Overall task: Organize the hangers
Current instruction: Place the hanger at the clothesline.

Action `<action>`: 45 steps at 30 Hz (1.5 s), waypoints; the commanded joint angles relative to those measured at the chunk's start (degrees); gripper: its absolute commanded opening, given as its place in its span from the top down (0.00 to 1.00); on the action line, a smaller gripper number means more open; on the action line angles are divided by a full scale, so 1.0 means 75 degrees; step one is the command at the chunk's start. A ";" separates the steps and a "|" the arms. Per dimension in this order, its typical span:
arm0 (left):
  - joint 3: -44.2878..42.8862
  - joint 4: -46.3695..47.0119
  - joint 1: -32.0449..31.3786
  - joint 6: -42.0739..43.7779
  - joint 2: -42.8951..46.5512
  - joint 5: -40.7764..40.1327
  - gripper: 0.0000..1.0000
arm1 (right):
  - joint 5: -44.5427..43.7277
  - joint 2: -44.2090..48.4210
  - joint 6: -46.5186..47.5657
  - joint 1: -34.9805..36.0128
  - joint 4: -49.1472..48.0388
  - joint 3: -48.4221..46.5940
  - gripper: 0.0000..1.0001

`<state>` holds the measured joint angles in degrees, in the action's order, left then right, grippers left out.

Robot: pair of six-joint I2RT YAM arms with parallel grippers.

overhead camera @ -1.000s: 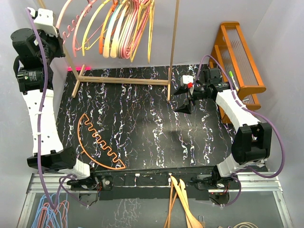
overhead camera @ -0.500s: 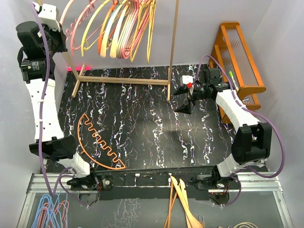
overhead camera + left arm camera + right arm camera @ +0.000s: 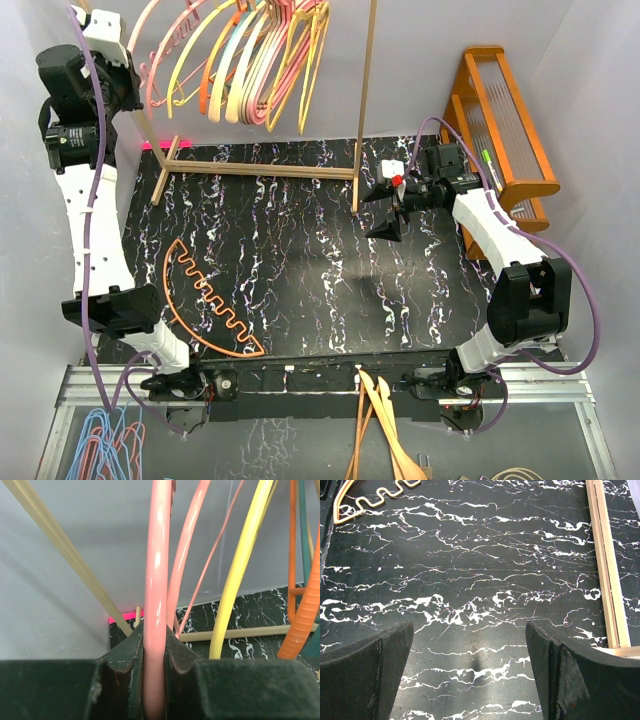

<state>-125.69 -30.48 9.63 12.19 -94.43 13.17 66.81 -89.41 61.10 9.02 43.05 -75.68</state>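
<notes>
At left, we see the left claw point(image 3: 155, 650) pinching a pink hanger point(image 3: 157, 570), with the other hangers point(image 3: 262, 60) on the rack point(image 3: 260, 170) just to its right. An orange hanger point(image 3: 210, 300) lies flat on the table point(image 3: 320, 260), well left of the right claw point(image 3: 383, 212), which we find spread wide above the table.

Left claw point(image 3: 155, 680) clamped on pink hanger point(image 3: 157, 580), yellow hanger point(image 3: 240, 570) beside

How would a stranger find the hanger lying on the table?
On the black marbled table, look near the left side. A thin orange hanger with a wavy notched bar lies flat there; the coloured hangers behind it hang from the wooden rack.
</notes>
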 commanded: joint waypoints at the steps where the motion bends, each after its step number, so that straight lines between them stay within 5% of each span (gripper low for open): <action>1: -0.0013 0.0058 -0.0004 -0.0181 -0.0032 0.0270 1.00 | 0.0083 0.0084 -0.0068 0.0053 -0.0091 -0.0276 0.02; 8: 0.2569 0.0431 -0.0006 -0.0562 0.0932 -0.0520 1.00 | -0.0407 -0.0016 -0.0401 0.0116 -0.0291 -0.0298 0.02; 9: 0.2944 0.0529 -0.0006 -0.0715 0.1088 -0.0686 0.91 | -0.0653 -0.0090 -0.0713 0.0215 -0.0406 -0.0328 0.02; 12: 0.3747 0.0587 -0.0006 -0.1486 0.1359 -0.1210 0.09 | -0.1602 -0.0438 -0.0928 0.0854 -0.0312 -0.0463 0.02; 13: 0.3933 0.0530 -0.0006 -0.1788 0.1453 -0.1291 0.04 | -0.1908 -0.0543 -0.0887 0.1154 -0.0280 -0.0453 0.02; 18: 0.5511 -0.0036 0.0015 -0.3639 0.2670 -0.2919 0.03 | -0.1961 -0.0159 -0.1443 0.2814 -0.2656 0.0739 0.02; 22: 0.7315 -0.0564 0.0028 -0.4853 0.4369 -0.4096 0.03 | -0.2712 -0.1040 -0.5448 0.3873 -0.5738 0.0200 0.02; 25: 0.7846 -0.1861 -0.0092 -0.6445 0.4893 -0.5858 0.03 | -0.3668 -0.2033 -0.6611 0.4636 -0.6698 -0.0725 0.02; 28: 0.7863 -0.3882 -0.0100 -0.9100 0.4756 -0.7842 0.03 | -0.3606 -0.3074 -0.6335 0.5384 -0.7213 -0.1476 0.02; 33: 0.6862 -0.6711 -0.0091 -1.1902 0.4432 -0.9571 0.03 | -0.3195 -0.4789 -0.6987 0.5971 -0.8243 -0.2633 0.02; 38: 0.7002 -0.6366 -0.0126 -1.1949 0.5547 -1.0071 0.03 | -0.3220 -0.6284 -0.5844 0.6711 -0.8135 -0.3834 0.02; 45: 0.6985 -0.6075 -0.0150 -1.0611 0.4891 -1.1319 0.03 | -0.4110 -0.7722 -0.4200 0.7259 -0.7093 -0.5426 0.02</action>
<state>-73.63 -76.16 8.75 -71.59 -53.63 -62.48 40.77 -144.62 20.27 61.87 -12.32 -108.29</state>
